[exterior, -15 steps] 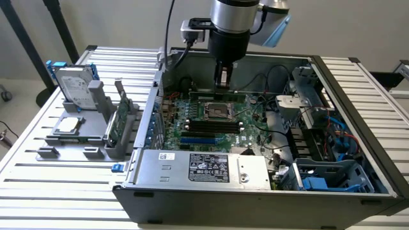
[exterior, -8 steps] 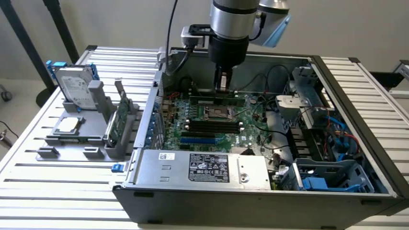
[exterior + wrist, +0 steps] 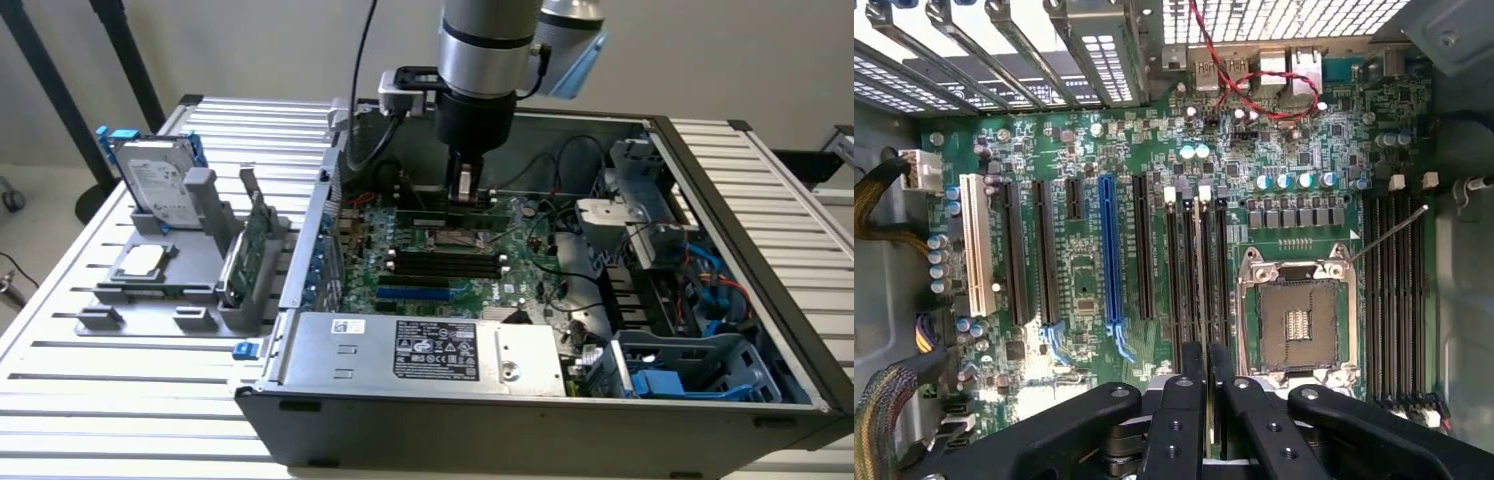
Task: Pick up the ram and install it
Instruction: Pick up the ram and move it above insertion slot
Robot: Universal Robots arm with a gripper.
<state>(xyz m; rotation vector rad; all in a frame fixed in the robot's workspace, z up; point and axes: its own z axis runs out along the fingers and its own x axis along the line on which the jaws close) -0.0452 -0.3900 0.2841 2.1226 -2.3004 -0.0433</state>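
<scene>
1. Ram stick [image 3: 1200, 262] sits edge-on between the gripper's [image 3: 1206, 378] fingers, which are clamped on it.
2. It lies directly beneath the gripper, in line with the long black slots [image 3: 1174, 280] on the motherboard [image 3: 1084, 270].
3. The processor socket [image 3: 1299, 320] is just beside the gripper.
4. Whether the stick touches a slot cannot be told.

A pale wall [image 3: 240, 50] stands behind the slatted aluminium table [image 3: 120, 400].

The ram [image 3: 1201, 280] stands over the motherboard [image 3: 447, 262] in the case [image 3: 534, 415], rack [image 3: 200, 205] at the exterior view's left.
</scene>
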